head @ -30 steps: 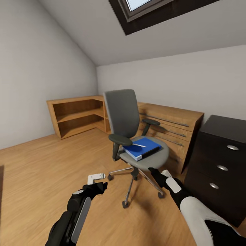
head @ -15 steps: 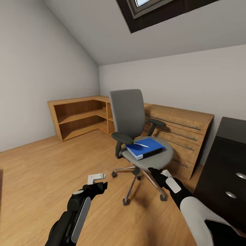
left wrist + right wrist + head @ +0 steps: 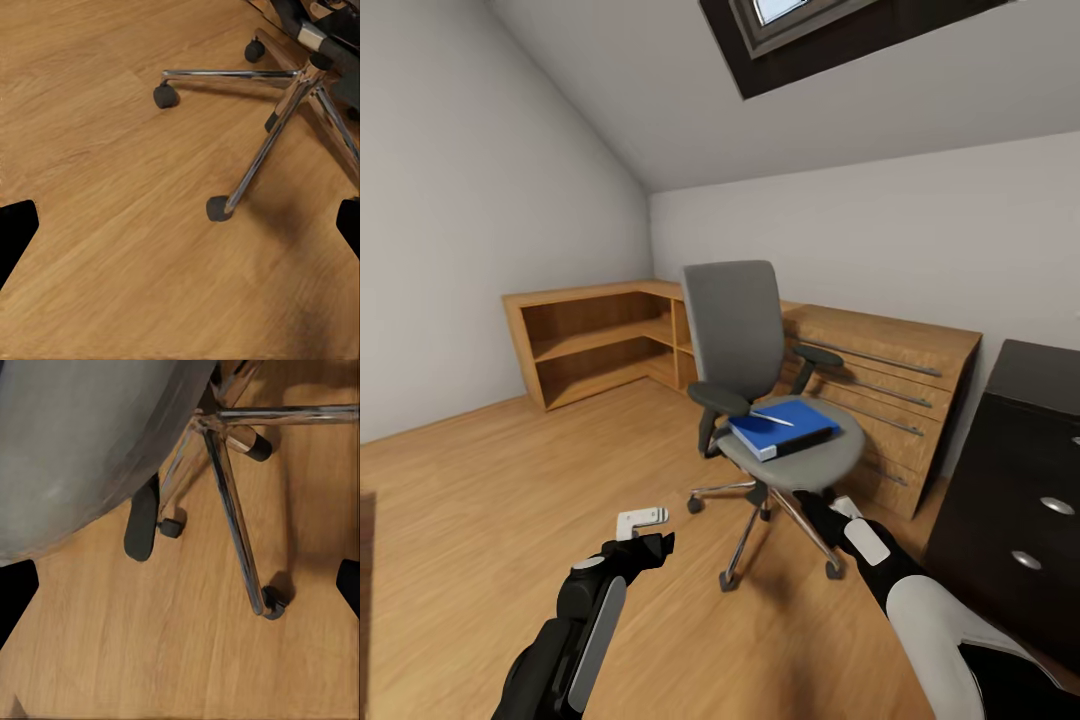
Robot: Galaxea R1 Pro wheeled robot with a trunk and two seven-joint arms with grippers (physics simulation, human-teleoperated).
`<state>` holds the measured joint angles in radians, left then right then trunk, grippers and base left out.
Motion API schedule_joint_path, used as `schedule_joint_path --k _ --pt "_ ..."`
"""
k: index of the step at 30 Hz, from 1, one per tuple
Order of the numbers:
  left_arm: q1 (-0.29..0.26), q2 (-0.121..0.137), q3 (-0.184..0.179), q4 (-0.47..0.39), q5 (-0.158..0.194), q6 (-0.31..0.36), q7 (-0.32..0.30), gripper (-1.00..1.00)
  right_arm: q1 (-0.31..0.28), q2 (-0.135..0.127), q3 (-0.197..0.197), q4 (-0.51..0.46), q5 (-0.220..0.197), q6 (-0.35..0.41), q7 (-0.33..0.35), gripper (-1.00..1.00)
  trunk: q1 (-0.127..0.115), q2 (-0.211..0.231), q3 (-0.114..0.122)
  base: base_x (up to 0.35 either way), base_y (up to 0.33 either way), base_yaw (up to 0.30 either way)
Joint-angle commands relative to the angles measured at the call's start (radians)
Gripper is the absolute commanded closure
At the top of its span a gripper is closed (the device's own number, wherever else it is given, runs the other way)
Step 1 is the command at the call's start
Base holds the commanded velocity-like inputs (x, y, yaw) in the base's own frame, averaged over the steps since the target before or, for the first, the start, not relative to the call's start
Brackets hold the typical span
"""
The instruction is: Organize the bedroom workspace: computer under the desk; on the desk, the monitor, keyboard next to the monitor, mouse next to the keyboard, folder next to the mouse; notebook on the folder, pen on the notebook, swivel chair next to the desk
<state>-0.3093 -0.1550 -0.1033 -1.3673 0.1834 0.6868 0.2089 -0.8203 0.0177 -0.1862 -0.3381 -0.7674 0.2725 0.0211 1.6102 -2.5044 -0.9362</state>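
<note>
The grey swivel chair stands mid-room on the wooden floor. On its seat lies the blue folder with the thin whitish pen on top. At the right edge is the desk's dark drawer unit. My left gripper hangs low in front of the chair's chrome base, open and empty. My right gripper hovers just below the seat's front edge, also open and empty. The notebook, computer, monitor, keyboard and mouse are out of view.
A light wooden drawer chest stands against the wall behind the chair. A low wooden shelf unit fills the corner at left. The ceiling slopes down toward the back wall, with a skylight. Bare wooden floor spreads to the left.
The whole view has shifted, so the chair and drawer unit sit further right than a second ago: the camera moved. Both arms hold the same pose.
</note>
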Motion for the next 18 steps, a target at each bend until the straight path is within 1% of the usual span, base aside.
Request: schedule_joint_path --k 1,7,10,15,18 --pt "-0.001 0.0 -0.001 -0.001 0.011 0.003 0.009 -1.0 0.0 0.001 -0.007 -0.001 -0.001 0.005 0.002 -1.0 -0.001 0.0 -0.001 -0.293 0.0 0.0" --pt "-0.001 0.0 -0.001 -0.001 0.011 0.003 0.009 -1.0 0.0 0.001 -0.007 -0.001 -0.001 0.005 0.002 -1.0 -0.001 0.0 -0.001 -0.298 0.0 0.0" --pt "-0.001 0.0 -0.001 0.0 0.011 0.003 0.009 -1.0 0.0 0.001 -0.007 -0.001 -0.001 0.004 0.002 -1.0 -0.001 0.0 -0.001 -0.147 0.0 0.0" --pt "-0.001 0.0 -0.001 0.0 0.011 0.003 0.009 -1.0 0.0 0.001 -0.007 -0.001 -0.001 0.004 0.001 -1.0 -0.001 0.0 -0.001 -0.071 0.0 0.0" --pt "-0.001 0.0 -0.001 0.0 0.011 0.003 0.008 -1.0 0.0 0.001 -0.007 -0.001 0.0 0.003 0.001 -1.0 -0.001 0.0 -0.001 -0.203 0.0 0.0"
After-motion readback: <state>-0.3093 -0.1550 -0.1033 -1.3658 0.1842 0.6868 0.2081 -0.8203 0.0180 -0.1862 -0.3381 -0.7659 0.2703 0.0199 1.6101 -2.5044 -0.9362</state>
